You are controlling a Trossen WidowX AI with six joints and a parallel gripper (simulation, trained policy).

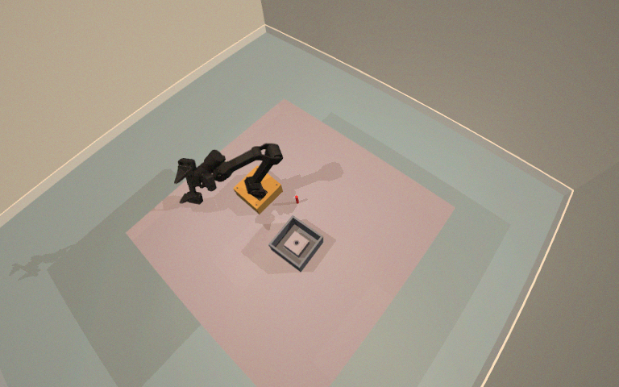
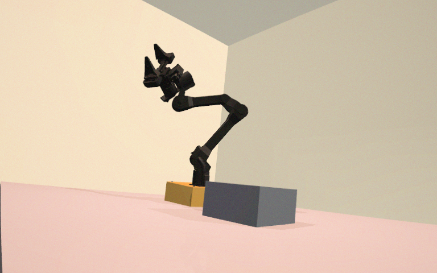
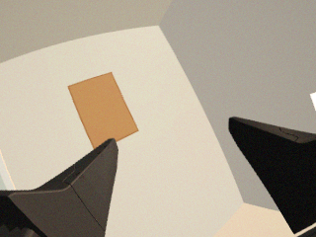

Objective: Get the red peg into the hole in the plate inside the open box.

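Two fingers of the tool [image 1: 179, 181] [image 2: 151, 50] [image 3: 173, 129] were spread wide with nothing between them, and were held high, turned away from the box [image 1: 312, 255] [image 2: 230, 203]; a roomy posture for a grasp not yet begun, it was judged. The red peg [image 1: 297, 199] was seen on the bench [image 1: 365, 218] [image 2: 128, 238], to the right of the yellow base [image 1: 259, 207] [image 2: 177, 194] and behind the box, which was presumably left open upward for lowering. By the top view alone were the peg and the holed plate [image 1: 290, 247] revealed; in the exterior view the plate was hidden by the box walls. An orange panel [image 3: 103, 110] was shown only at the wrist.
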